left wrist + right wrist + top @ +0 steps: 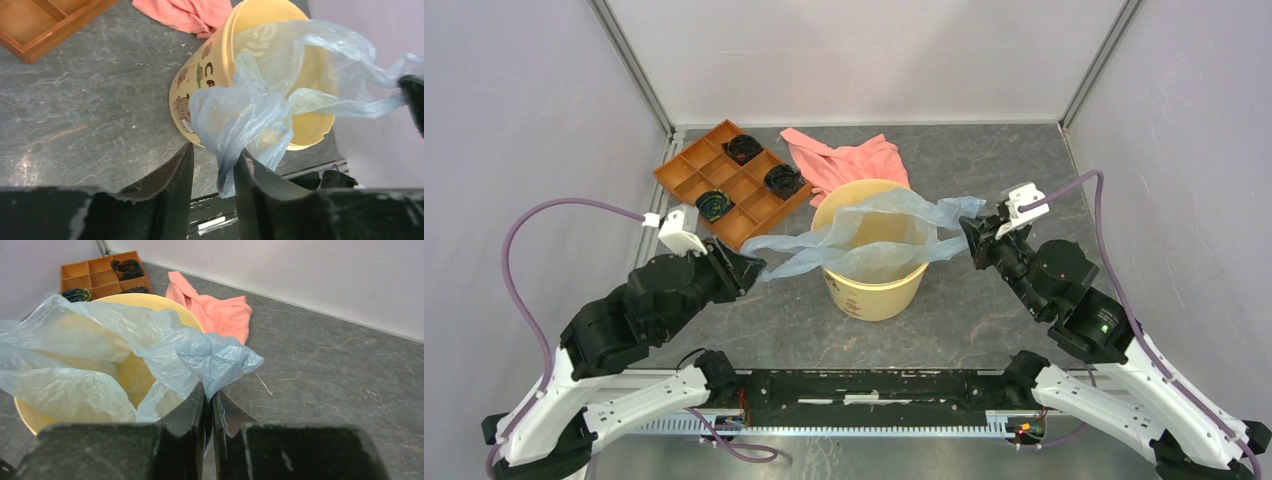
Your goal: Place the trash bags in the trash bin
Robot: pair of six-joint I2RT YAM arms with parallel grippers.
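The pale blue trash bag [879, 225] lies stretched across the mouth of the tan-yellow trash bin [874, 290], sagging partly inside. My right gripper [969, 235] is shut on the bag's right end, as the right wrist view [209, 392] shows, with the bag [200, 352] bunched at the fingertips to the right of the bin. My left gripper [754, 268] is at the bag's left end. In the left wrist view its jaws [214, 160] stand apart, and the bag's tail [250, 115] hangs loose between them against the right finger, beside the bin [195, 85].
An orange-brown compartment tray [686, 168] with black coiled items sits at the back left. A salmon-pink cloth [849, 160] lies behind the bin. Pale walls close in the table on three sides.
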